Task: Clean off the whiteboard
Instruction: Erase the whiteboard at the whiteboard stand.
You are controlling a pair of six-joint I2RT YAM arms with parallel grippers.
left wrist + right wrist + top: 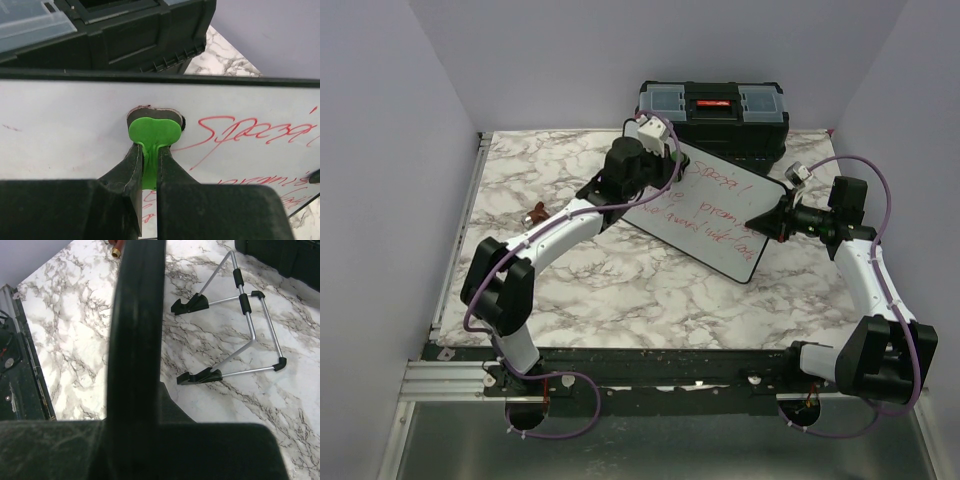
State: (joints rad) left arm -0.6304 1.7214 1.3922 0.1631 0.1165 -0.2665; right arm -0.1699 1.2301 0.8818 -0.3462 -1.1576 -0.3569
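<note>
Two black-and-white arms reach over a marble-patterned tabletop (620, 290). The large white rectangular whiteboard with a thin black frame (720, 225) lies aslant right of centre, red handwriting across it, just in front of a black plastic toolbox with a red latch (713, 110). Only the right wrist view shows a silver wire stand with black feet (245, 340) on the marble. Only the overhead view takes in both arms. There the right gripper (757, 219) meets the board's right edge, fingers together; whether they pinch the frame cannot be told. The left wrist view alone shows the left gripper (150, 155) clamped on the tab of a small green eraser (154, 127) set against the board.
</note>
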